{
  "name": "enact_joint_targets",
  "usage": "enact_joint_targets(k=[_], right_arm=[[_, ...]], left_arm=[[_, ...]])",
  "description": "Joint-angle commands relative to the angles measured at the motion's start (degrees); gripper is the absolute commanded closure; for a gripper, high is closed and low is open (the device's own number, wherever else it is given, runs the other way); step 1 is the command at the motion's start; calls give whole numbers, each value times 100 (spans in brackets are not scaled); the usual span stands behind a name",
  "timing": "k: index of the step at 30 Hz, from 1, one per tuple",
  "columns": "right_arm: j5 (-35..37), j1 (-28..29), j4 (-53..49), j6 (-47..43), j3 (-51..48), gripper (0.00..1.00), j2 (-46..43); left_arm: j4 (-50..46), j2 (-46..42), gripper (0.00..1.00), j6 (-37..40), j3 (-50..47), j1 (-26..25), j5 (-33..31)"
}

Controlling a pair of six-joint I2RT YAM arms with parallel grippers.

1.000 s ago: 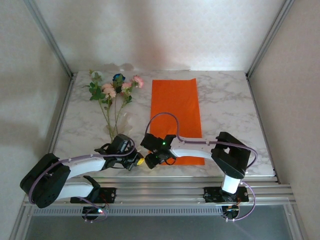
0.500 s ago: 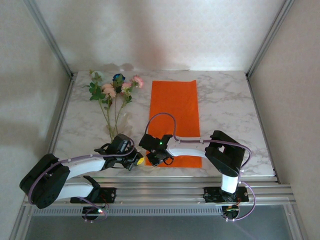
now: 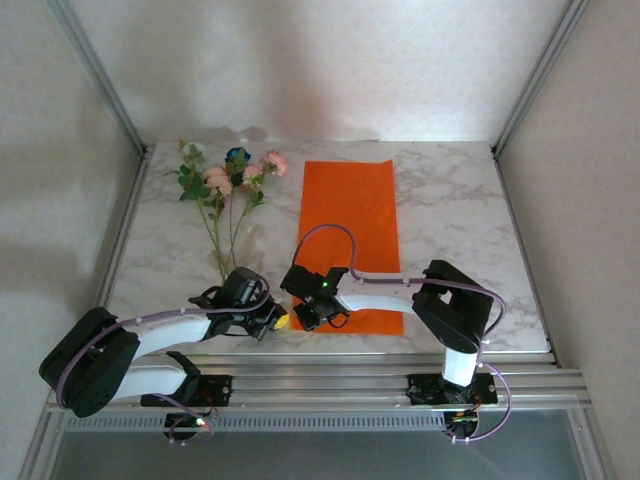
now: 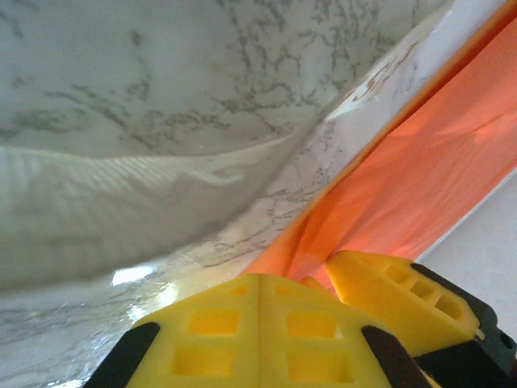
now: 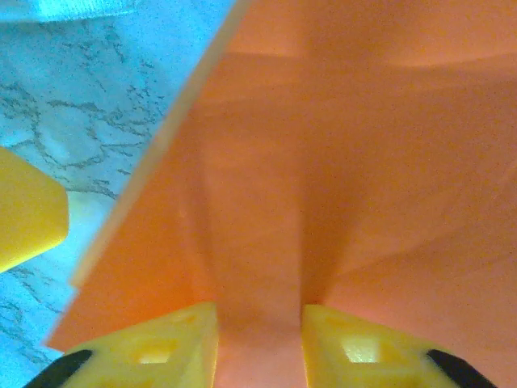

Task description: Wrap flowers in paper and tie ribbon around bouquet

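The right end effector (image 3: 305,318) sits low over the near-left corner of the paper (image 3: 350,220), at about 7 o'clock on the sheet. In the right wrist view its two yellow fingers (image 5: 153,352) stand apart, and a raised ridge of orange paper (image 5: 339,162) runs up between them. Creases fan out from the inner edge of each finger. I cannot tell whether the fingers are squeezing that ridge or only straddling it.

The left end effector (image 3: 278,322) lies just beside it on its 9 o'clock side, on bare marble at the near edge of the table (image 3: 450,200). It is clenched, its yellow fingers (image 4: 202,323) pressed together along one seam. The paper's corner (image 4: 420,186) lifts off the marble and drops behind those fingertips. Whether any of it is caught between them cannot be told. One finger (image 4: 388,291) of the right end effector shows just past them at 3 o'clock.

The rest of the sheet lies flat, its long side running from the centre of the table toward 12 o'clock. The flowers (image 3: 228,175) lie at about 10 o'clock on the table, apart from the paper, with blooms toward the far edge and stems pointing back toward the left arm. The ribbon (image 4: 105,202), a pale see-through woven band, lies on the marble in front of the left end effector, toward 10 o'clock.
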Motion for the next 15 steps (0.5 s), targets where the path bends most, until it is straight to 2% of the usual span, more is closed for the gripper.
enact_joint_targets(k=[1,2,5,10,15], right_arm=[[58,52,-12,-148,-67,49,-444],[79,105,-12,-221,-35,42,-508],[138,323,-125,-456,158,32,-441],[384,581,-321,-608,427,29,-32],[645,631,-490,-651,692,29,257]], left_arm=[[-188,-157,100,68,65,-11,-51],[-321,-235,100,97,98,25,-140],[-752,-592,100,171,141,172,-395],[-1035,-1057,100,240,-69,471,-378],[-716,-1164,100,100,-349,592,-178]])
